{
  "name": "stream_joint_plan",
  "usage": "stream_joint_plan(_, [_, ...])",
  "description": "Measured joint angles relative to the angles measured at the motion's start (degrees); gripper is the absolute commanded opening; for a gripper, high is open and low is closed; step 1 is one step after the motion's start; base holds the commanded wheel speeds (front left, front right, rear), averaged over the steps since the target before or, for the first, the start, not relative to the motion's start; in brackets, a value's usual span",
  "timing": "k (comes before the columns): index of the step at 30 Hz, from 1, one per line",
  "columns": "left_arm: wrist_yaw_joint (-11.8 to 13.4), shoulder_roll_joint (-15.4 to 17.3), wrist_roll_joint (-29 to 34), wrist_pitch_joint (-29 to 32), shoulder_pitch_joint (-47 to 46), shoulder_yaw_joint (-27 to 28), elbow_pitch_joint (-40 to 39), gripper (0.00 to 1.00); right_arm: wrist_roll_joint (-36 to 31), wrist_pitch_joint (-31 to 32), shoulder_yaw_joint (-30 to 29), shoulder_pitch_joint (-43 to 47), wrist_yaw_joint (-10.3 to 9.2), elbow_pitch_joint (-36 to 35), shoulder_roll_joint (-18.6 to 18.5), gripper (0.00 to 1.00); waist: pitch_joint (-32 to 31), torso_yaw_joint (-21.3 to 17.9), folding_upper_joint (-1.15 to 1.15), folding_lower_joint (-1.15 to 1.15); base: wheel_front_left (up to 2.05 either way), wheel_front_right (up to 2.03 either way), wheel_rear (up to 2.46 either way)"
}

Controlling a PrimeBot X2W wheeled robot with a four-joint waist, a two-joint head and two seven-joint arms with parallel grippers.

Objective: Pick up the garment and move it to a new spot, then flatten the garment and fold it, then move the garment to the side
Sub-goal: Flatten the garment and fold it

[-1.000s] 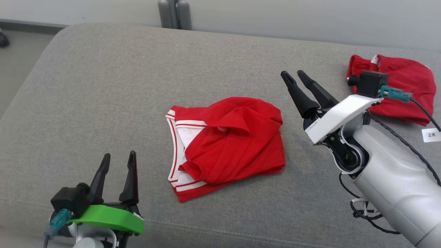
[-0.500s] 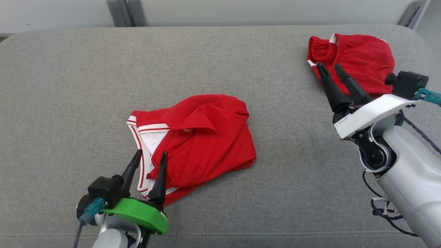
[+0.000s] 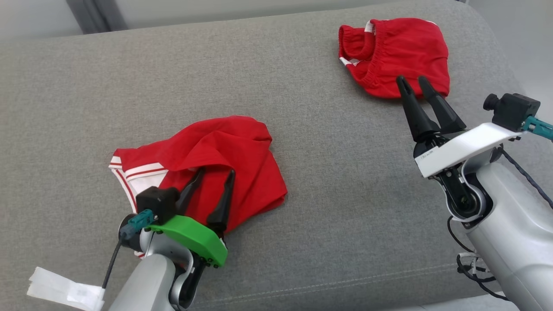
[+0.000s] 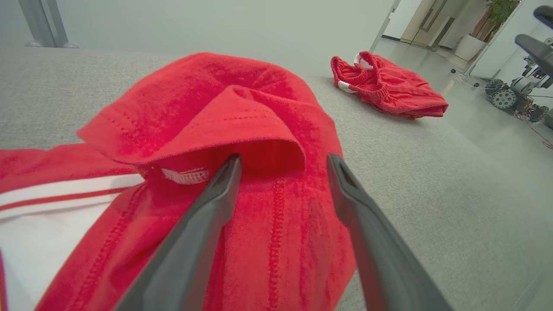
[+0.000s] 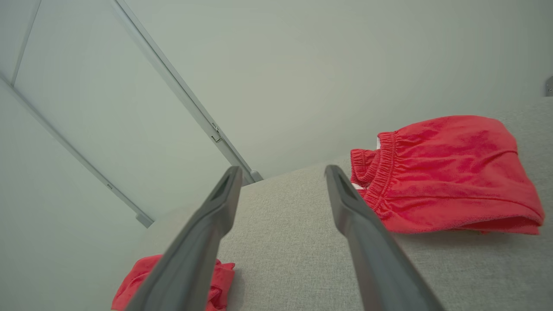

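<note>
A crumpled red garment (image 3: pixel 242 151) with white trim is laid on the grey cushion's (image 3: pixel 173 69) left front. It is judged light and limp, best pinched at its raised fold. The left tool (image 3: pixel 217 172) is spread wide over that fold, nothing clamped. At the cushion's right, the right tool (image 3: pixel 410 79) is held spread, empty.

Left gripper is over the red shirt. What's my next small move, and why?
Probably lower the left gripper slightly and close on the raised fold of the red shirt. Its jaws stand open in front of that fold, with nothing pinched yet, so a short dip should catch cloth.
</note>
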Motion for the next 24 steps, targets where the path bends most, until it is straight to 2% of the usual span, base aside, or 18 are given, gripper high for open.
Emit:
stream_joint_plan(4, [0.0, 0.0, -3.9, 0.8, -1.3, 1.0, 2.9, 1.00, -0.9, 0.0, -1.3, 0.7, 0.02, -1.0, 1.0, 1.00, 0.9, -1.8, 0.00, 0.00, 0.00, 0.00, 0.00])
stream_joint_plan(13, [0.4, -0.1, -8.7, 1.3, -5.5, -0.7, 5.4, 1.00, -2.8, 0.0, -4.9, 3.2, 0.46, -1.9, 1.6, 1.00, 2.6, -4.5, 0.00, 0.00, 0.00, 0.00, 0.00])
stream_joint_plan(15, [1.4, -0.1, -9.1, 1.2, -6.1, -0.2, 6.2, 0.64, -3.3, 0.0, -5.3, 3.7, 0.47, -1.9, 1.9, 1.00, 2.6, -4.5, 0.00, 0.00, 0.00, 0.00, 0.00])
stream_joint_plan(16, [1.7, -0.1, -10.0, 1.1, -6.3, 0.0, 6.4, 0.22, -3.4, 0.0, -5.6, 3.9, 0.47, -2.0, 2.1, 1.00, 2.6, -4.5, 0.00, 0.00, 0.00, 0.00, 0.00])
stream_joint_plan(17, [1.7, -0.1, -10.0, 1.1, -6.3, 0.0, 6.4, 0.00, -3.4, 0.0, -5.6, 3.9, 0.47, -2.0, 2.1, 1.00, 2.6, -4.5, 0.00, 0.00, 0.00, 0.00, 0.00])
stream_joint_plan(24, [1.8, -0.1, -10.1, 0.1, -6.2, 0.8, 6.3, 0.00, -4.5, -0.1, -9.0, 6.6, 0.51, -2.5, 2.3, 1.00, 1.7, -2.9, 0.00, 0.00, 0.00, 0.00, 0.00])
